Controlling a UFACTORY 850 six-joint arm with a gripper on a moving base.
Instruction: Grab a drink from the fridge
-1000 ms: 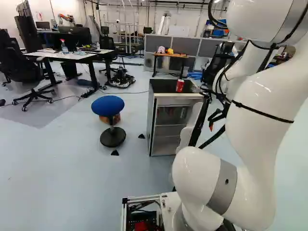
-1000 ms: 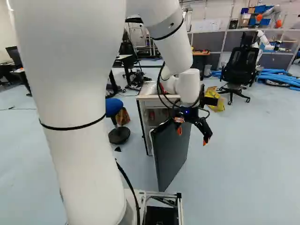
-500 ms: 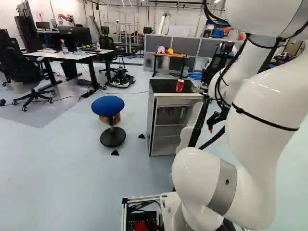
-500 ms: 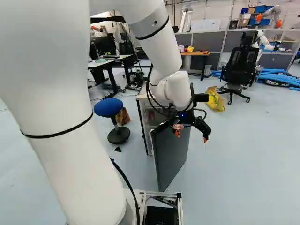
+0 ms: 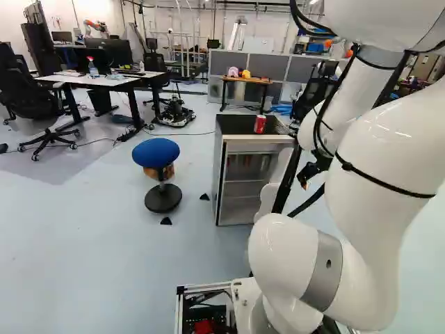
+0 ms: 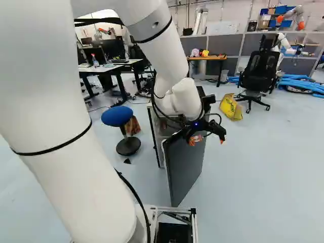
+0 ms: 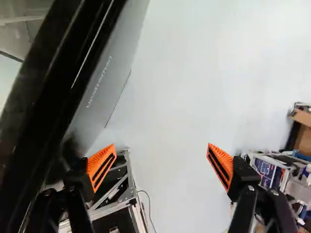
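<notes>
The door (image 6: 185, 164) of the fridge (image 5: 233, 126) stands open; I judge I'm lining up to reach inside. My gripper (image 7: 161, 156), spread and empty, is beside the door. Next I must clear its edge toward the indistinct drink (image 5: 264, 163) inside.

Left/right base cams are looking ahead past the arm (image 5: 372, 160), sharing the fridge (image 5: 235, 126); wrist cam's facing the floor (image 7: 175, 97), close beside the door (image 7: 104, 73).
</notes>
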